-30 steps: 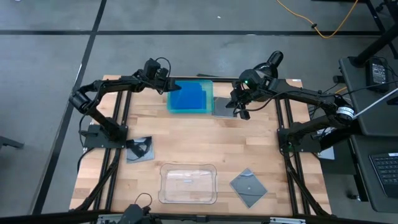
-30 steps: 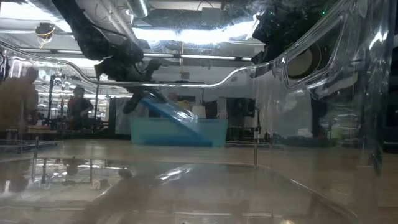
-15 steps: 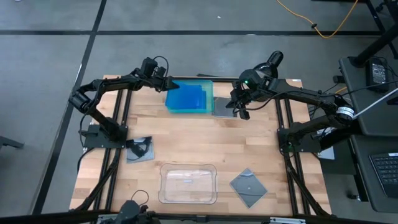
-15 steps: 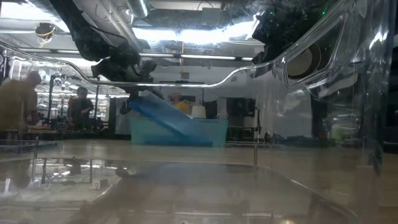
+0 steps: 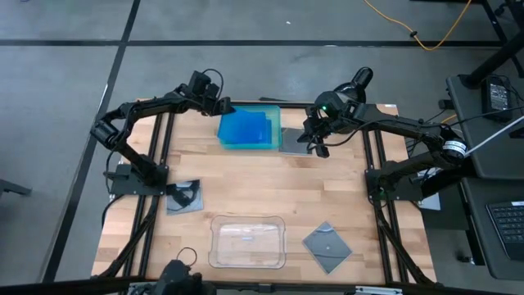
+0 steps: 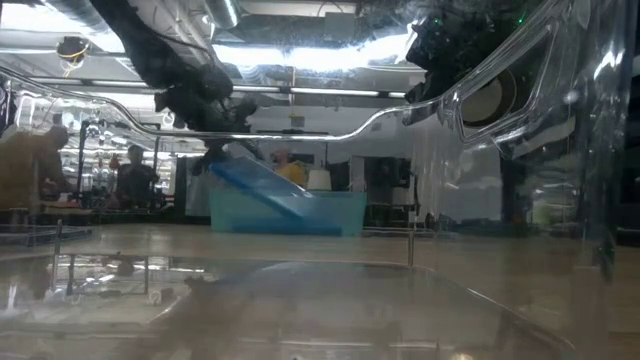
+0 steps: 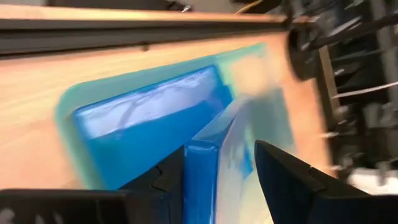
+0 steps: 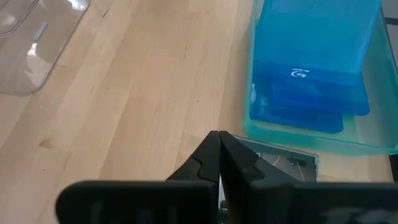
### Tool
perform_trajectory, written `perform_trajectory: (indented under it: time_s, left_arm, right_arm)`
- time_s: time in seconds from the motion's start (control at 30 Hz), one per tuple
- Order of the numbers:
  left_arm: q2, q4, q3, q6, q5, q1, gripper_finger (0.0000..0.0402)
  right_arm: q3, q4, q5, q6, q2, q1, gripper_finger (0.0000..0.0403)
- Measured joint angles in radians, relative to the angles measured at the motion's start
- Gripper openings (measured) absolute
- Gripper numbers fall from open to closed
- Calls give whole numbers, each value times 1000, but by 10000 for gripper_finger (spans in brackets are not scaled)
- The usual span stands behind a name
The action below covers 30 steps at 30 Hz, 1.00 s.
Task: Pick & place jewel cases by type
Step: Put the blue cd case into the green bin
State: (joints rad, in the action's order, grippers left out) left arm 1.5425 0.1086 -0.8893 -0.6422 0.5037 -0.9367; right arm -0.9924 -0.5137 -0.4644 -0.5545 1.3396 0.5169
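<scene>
Left gripper releases a blue jewel case, tilted into the teal tray at the table's far edge. Right gripper closed, empty, beside a grey case.

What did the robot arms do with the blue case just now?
The left gripper let go of the bright blue translucent jewel case and drew back a little, leaving it tilted over the teal-green translucent tray. The right gripper stayed shut and still.

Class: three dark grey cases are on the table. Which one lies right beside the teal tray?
The grey case under the right gripper, touching the teal tray. The other two lie apart near the front: one by the left arm's base, one beside the clear tray.
</scene>
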Motion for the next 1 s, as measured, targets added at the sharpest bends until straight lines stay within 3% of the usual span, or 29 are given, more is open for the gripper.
perform_trajectory:
  time_s: [0.23, 0.7, 1.0]
  left_arm:
    - [0, 214, -94, 137, -107, -2, 160]
    - [-5, 299, -124, 167, -144, -47, 160]
    - [-111, 352, -124, 185, -189, -118, 160]
  right_arm:
    - [0, 0, 0, -6, 0, 0, 10]
    - [0, -13, -3, -22, 0, 0, 10]
    - [0, -44, -4, -54, 0, 0, 10]
